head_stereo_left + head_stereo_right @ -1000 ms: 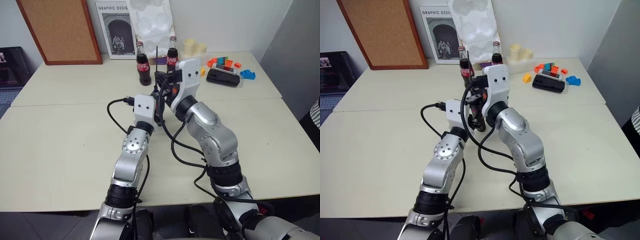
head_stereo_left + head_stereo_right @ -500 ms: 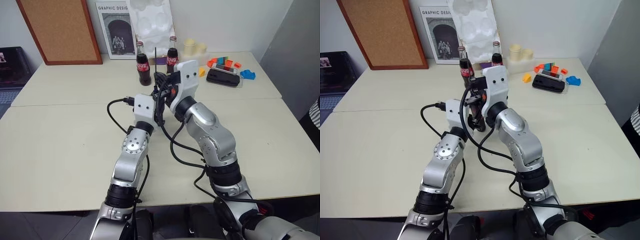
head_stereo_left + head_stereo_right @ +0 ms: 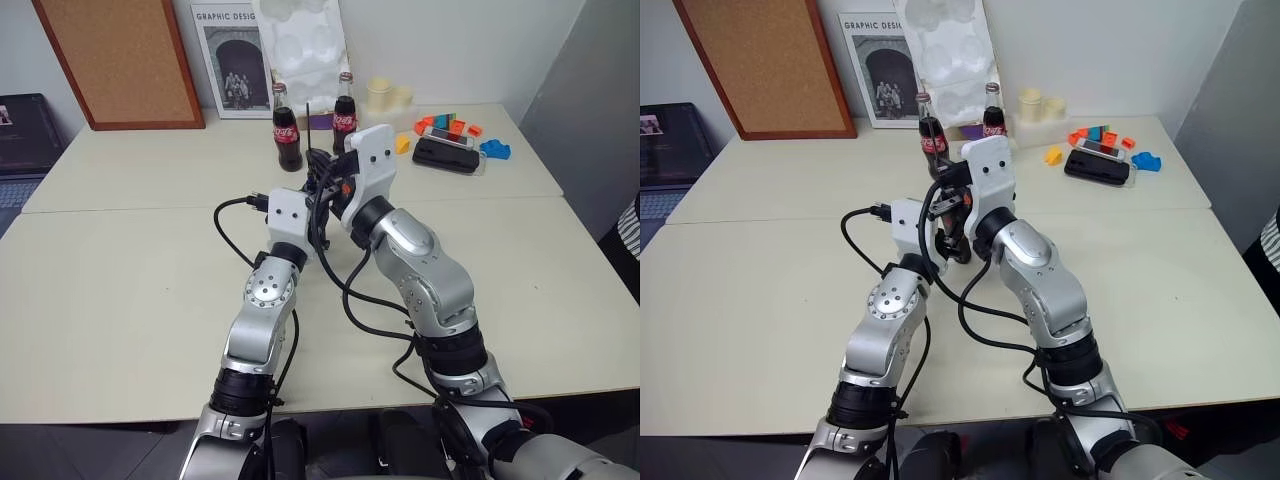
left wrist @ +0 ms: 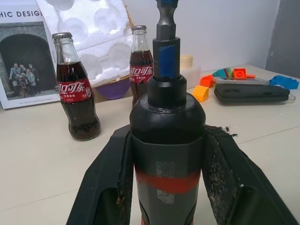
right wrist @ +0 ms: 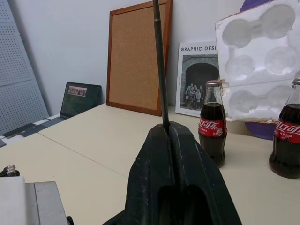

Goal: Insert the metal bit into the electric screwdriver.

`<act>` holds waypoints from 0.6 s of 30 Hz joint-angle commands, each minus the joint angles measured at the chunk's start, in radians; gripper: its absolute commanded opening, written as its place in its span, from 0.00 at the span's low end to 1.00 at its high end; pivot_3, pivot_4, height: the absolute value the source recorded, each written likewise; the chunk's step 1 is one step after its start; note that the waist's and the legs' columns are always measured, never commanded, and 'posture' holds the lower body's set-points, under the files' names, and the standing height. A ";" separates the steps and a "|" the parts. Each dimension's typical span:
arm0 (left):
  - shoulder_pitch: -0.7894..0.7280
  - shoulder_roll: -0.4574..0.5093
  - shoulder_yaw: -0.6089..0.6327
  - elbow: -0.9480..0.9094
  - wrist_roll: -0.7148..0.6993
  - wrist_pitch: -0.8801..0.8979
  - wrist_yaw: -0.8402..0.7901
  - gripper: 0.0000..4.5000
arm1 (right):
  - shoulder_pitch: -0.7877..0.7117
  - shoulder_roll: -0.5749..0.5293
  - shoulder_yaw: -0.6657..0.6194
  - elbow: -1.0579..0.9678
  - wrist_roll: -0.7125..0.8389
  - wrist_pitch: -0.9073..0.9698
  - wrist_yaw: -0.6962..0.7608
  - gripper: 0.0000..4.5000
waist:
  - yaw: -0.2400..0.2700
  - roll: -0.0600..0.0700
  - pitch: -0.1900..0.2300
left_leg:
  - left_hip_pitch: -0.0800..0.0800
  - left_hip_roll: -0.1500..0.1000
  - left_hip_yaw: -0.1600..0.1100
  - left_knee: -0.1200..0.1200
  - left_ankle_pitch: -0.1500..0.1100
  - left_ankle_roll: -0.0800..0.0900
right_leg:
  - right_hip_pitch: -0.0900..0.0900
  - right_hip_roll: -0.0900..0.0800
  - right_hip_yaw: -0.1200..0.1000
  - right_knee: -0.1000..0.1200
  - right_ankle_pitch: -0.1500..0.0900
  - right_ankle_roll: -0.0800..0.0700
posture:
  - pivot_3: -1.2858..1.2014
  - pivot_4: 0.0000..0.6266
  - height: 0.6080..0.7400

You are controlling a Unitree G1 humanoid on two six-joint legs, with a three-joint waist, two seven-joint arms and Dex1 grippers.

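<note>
Since a second ago the right pincer (image 3: 322,170) has drifted slightly toward the left arm and rolled a touch, carrying the metal bit (image 5: 159,65) with it; the left arm has not shifted.

Take the electric screwdriver (image 4: 167,154) as landmark. It stands clamped between the black fingers of the left pincer (image 4: 167,187), which are closed against its dark body at the red band, nose pointing up and away from the robot. An adapter with a blue band already rises from that nose. Holding it this way probably leaves the socket end free and steady for loading.

Just above and beside the screwdriver, the right pincer is shut tight on the lower end of the thin dark rod, so most of its length stands free, sticking up past the fingertips. Gripping low seems meant to give a long free end to guide.

Both forearms reach forward over the counter (image 3: 120,290) and converge, right wrist raised above the left. Two cola bottles (image 3: 287,130) stand beyond the screwdriver.
</note>
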 commanded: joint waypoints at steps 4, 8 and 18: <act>-0.010 0.010 0.015 -0.019 0.011 -0.006 -0.001 0.37 | -0.042 0.000 -0.022 -0.019 0.019 0.065 0.004 0.00 | 0.000 0.000 0.000 | 0.000 0.000 0.000 0.000 0.000 0.000 | 0.000 0.000 0.000 0.000 0.000 0.000 | 0.52 0.24 1.00; -0.010 0.011 0.016 -0.019 0.011 -0.007 -0.001 0.37 | -0.075 -0.008 -0.056 -0.003 0.031 0.125 -0.005 0.00 | 0.000 0.000 0.000 | 0.000 0.000 0.000 0.000 0.000 0.000 | 0.000 0.000 0.000 0.000 0.000 0.000 | 0.52 0.24 1.00; -0.016 0.012 0.025 -0.015 0.009 -0.008 0.004 0.37 | -0.072 -0.040 -0.047 -0.044 0.054 0.182 0.026 0.00 | 0.000 0.000 0.000 | 0.000 0.000 0.000 0.000 0.000 0.000 | 0.000 0.000 0.000 0.000 0.000 0.000 | 0.52 0.24 1.00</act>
